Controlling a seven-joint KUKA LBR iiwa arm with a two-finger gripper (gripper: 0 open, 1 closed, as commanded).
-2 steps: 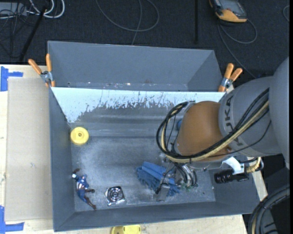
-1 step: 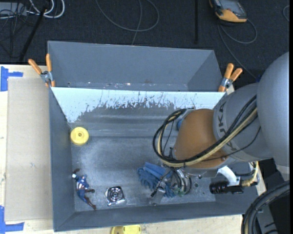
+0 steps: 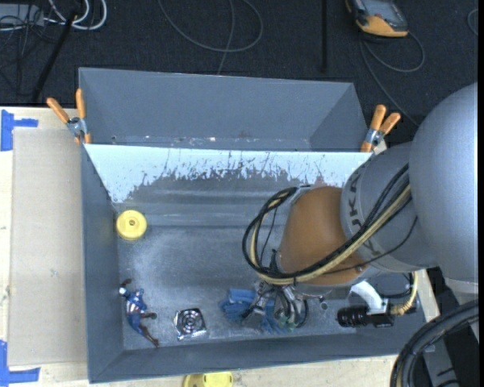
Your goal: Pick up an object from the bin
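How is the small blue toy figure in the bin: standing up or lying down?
Lying down. The blue toy figure is stretched out on the bin floor by the left wall, limbs spread.

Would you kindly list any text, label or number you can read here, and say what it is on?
"K": dark lettering on the grey arm; the rest is hidden by cables.
Things in the bin: no text legible.

The orange wrist cover [image 3: 310, 236] and cables [image 3: 256, 236] hide most of the gripper [image 3: 278, 311]. A blue thing [image 3: 239, 303] just beside it runs partly beneath it, its kind unclear. The arm [image 3: 444, 192] overhangs a black-and-white thing [image 3: 356, 318] on its other side.
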